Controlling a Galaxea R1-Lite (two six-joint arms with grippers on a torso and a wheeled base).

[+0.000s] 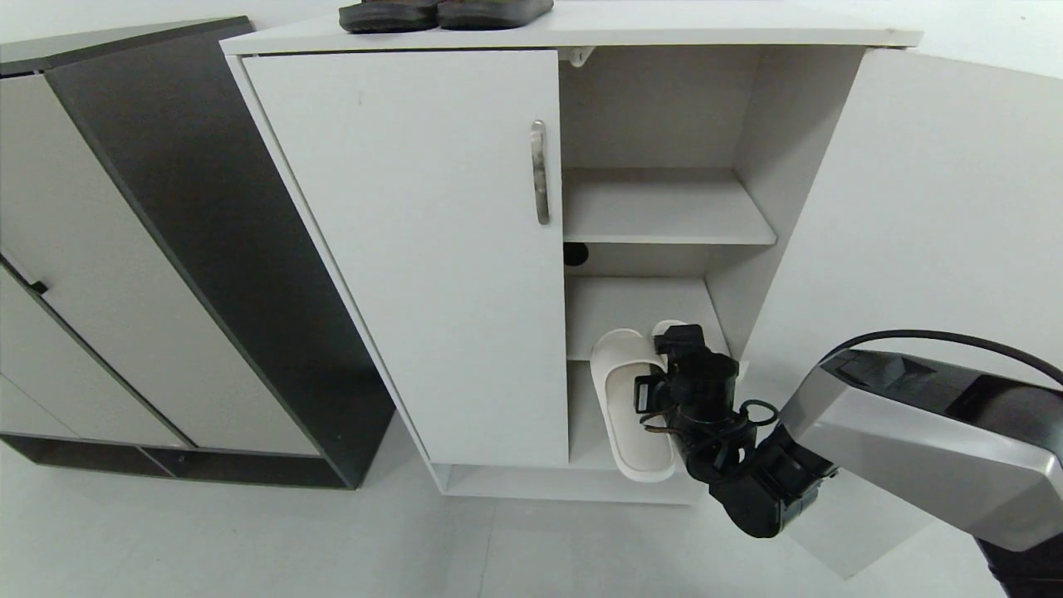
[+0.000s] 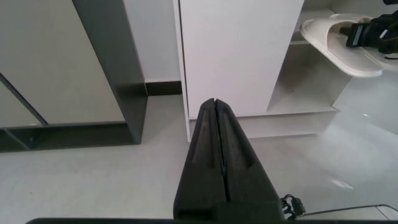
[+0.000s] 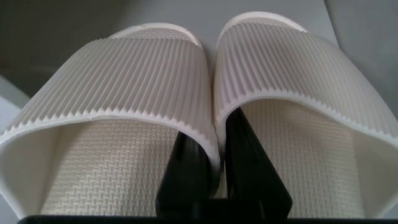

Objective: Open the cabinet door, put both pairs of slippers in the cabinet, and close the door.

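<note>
Door (image 1: 913, 291) open: done. Your right gripper (image 1: 679, 339) pinches white pair (image 1: 623, 399) by straps (image 3: 155, 81), at lower shelf (image 1: 631, 303) mouth. Black pair (image 1: 444, 12) well above it, on cabinet top (image 1: 664, 35), not yet stowed. Left gripper (image 2: 214, 124) closed, empty.

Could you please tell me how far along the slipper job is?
Done: the right door stands open. In hand: the right pincer grips the white slippers, held partway into the cabinet, low down, seemingly not set down. Left: release them, fetch the black slippers lying on top, stow them, and close the door.
</note>
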